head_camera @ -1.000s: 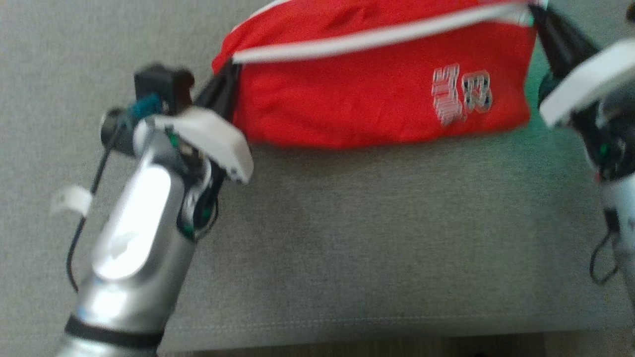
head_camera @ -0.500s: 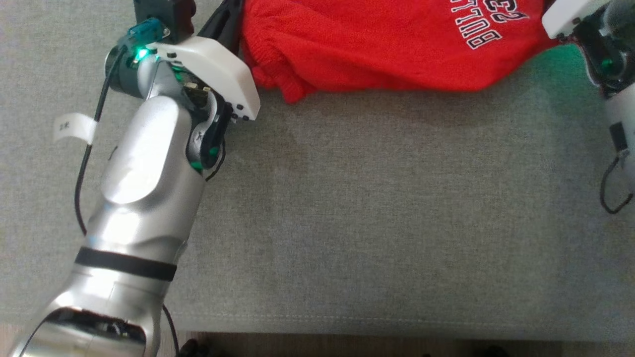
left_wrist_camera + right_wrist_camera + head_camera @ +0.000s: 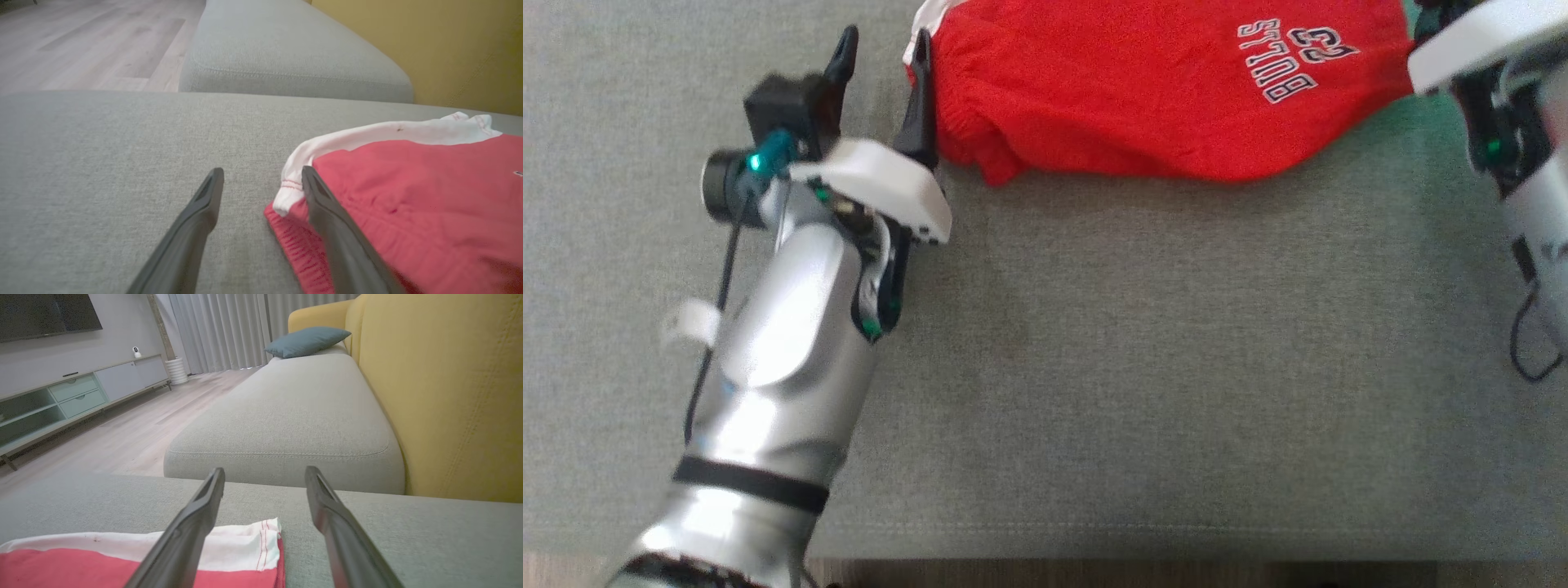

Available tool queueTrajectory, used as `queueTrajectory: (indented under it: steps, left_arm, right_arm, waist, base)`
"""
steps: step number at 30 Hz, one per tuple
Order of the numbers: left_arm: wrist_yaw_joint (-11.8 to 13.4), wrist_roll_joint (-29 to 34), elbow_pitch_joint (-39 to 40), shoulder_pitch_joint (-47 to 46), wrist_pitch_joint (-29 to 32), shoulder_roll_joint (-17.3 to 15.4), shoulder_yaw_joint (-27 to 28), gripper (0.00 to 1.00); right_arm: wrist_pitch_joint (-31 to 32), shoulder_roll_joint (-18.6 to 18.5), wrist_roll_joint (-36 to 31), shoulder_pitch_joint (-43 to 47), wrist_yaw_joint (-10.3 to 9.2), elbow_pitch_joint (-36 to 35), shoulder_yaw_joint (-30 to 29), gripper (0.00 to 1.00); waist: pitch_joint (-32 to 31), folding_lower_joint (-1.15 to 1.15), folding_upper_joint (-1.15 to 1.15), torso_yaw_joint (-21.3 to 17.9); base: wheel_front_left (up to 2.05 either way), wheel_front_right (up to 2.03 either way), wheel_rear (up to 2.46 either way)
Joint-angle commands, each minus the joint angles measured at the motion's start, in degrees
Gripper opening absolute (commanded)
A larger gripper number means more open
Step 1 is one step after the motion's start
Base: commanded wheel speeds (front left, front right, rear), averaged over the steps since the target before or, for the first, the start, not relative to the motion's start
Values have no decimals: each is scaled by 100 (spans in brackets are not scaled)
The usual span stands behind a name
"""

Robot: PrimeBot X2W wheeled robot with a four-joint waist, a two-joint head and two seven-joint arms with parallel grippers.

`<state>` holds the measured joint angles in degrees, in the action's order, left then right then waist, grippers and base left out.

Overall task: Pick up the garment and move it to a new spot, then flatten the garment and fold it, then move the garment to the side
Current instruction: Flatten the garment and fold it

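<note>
Silver forearm point(image 3: 776, 343), black band point(image 3: 752, 483), white wrist cover point(image 3: 886, 186)

Garment point(image 3: 1143, 106) knit cloth; sofa point(image 3: 1176, 367) woven matt.

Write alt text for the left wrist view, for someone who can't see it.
The open left gripper hovers over a grey sofa cushion, one finger at the corner of a red garment with white trim; a yellow backrest rises behind.

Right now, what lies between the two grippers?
The red garment, lying on the grey cushion, fills that stretch; the open left gripper and right gripper sit at its two ends. The head view shows it.
</note>
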<state>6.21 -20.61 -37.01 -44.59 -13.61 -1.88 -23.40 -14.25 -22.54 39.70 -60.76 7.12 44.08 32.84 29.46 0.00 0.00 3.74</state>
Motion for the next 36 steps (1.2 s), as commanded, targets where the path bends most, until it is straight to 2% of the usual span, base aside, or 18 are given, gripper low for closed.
queueTrajectory:
  steps: [1,6,10,19,25,36]
  left_arm:
    - [138,113,431,145,-107,-145,192,100]
    - [427,513,1693,758,-136,-197,512,100]
    - [482,744,2367,1342,-137,-244,739,100]
    - [661,1070,2971,2388,-138,-409,1039,100]
    - [715,1133,3113,3003,-139,-455,1154,100]
    - [707,1176,3149,3381,-139,-396,1192,100]
  right_arm:
    - [-65,-78,-176,376,36,-306,-165,100]
    - [-72,30,-833,1305,36,-1288,-1111,100]
    - [-73,297,-1235,2172,36,-1915,-1581,100]
    - [-55,706,-1773,3664,36,-2775,-2122,100]
    - [265,896,-2012,4473,36,-3366,-2346,100]
    - [698,1100,-2171,5033,36,-4051,-2668,100]
  waist:
    - [-145,0,0,-95]
    - [-391,0,0,-255]
    - [-629,0,0,-415]
    - [-1078,0,0,-682]
    - [-1298,0,0,-756]
    - [-1426,0,0,-743]
  base:
    - [0,0,0]
    - [0,0,0]
    - [0,0,0]
    - [0,0,0]
    - [0,0,0]
    - [0,0,0]
